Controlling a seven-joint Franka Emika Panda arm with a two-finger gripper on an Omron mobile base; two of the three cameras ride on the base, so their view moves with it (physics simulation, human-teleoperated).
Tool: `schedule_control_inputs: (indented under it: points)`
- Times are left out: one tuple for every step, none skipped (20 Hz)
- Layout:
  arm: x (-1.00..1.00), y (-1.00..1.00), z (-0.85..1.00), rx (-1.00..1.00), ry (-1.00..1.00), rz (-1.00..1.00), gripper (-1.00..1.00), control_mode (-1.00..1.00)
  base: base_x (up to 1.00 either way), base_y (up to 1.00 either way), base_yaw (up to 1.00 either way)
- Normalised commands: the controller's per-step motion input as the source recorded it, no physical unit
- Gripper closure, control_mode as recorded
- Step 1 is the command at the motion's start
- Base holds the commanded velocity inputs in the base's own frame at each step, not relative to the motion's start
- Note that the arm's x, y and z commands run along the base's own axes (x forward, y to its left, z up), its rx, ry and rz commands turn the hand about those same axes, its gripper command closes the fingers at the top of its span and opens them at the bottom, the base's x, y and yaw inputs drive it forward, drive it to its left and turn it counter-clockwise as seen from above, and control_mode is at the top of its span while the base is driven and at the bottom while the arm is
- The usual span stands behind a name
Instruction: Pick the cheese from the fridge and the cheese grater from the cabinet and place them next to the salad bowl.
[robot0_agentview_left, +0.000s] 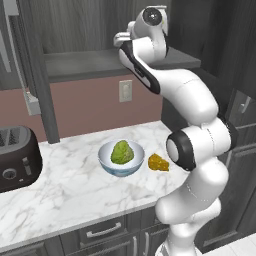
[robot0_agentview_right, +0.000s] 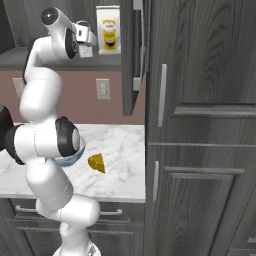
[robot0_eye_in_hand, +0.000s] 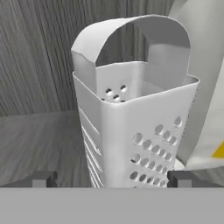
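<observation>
**Pincer lined up on the grater, cheese already out**

The cheese lies on the marble surface, just right of the salad bowl and apart from it. The arm reaches up into the cabinet.

In the hand view the cheese grater stands upright on the shelf board, close in front of the pincer. The jaws stand wide apart, one tip either side of the grater's base, nothing gripped.

Handling, judged: thin metal, stiff and light, with smooth faces likely to slip; the body tapers downward. The flat perforated sides look the best hold, low on the body, rather than the arched handle.

Room: a white-and-yellow bag stands right beside the grater on its right, so that tip has little margin. The left side is open, the back wall near. A nudge could tip the tall grater.
</observation>
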Motion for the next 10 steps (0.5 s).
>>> schedule_control_inputs:
  points:
    - [0.22,0.00,0.00,0.00,0.00,0.00,-1.00,-1.00,0.00,0.00,0.00]
    - [0.21,0.00,0.00,0.00,0.00,0.00,-1.00,-1.00,0.00,0.00,0.00]
    - [0.16,0.00,0.00,0.00,0.00,-0.01,-1.00,-1.00,0.00,0.00,0.00]
    - [0.11,0.00,0.00,0.00,0.00,-0.01,-1.00,-1.00,0.00,0.00,0.00]
    - [0.09,0.00,0.00,0.00,0.00,-0.02,-1.00,-1.00,0.00,0.00,0.00]
    - [0.09,0.00,0.00,0.00,0.00,-0.02,-1.00,-1.00,0.00,0.00,0.00]
    - [0.08,0.00,0.00,0.00,0.00,-0.02,-1.00,-1.00,0.00,0.00,0.00]
    - [0.04,0.01,0.00,0.00,0.00,-0.02,-1.00,-1.00,0.00,0.00,0.00]
    - [0.01,0.00,0.00,0.00,0.00,-0.02,-1.00,-1.00,0.00,0.00,0.00]
    - [0.00,0.00,0.00,0.00,0.00,-0.02,-1.00,-1.00,0.00,0.00,0.00]
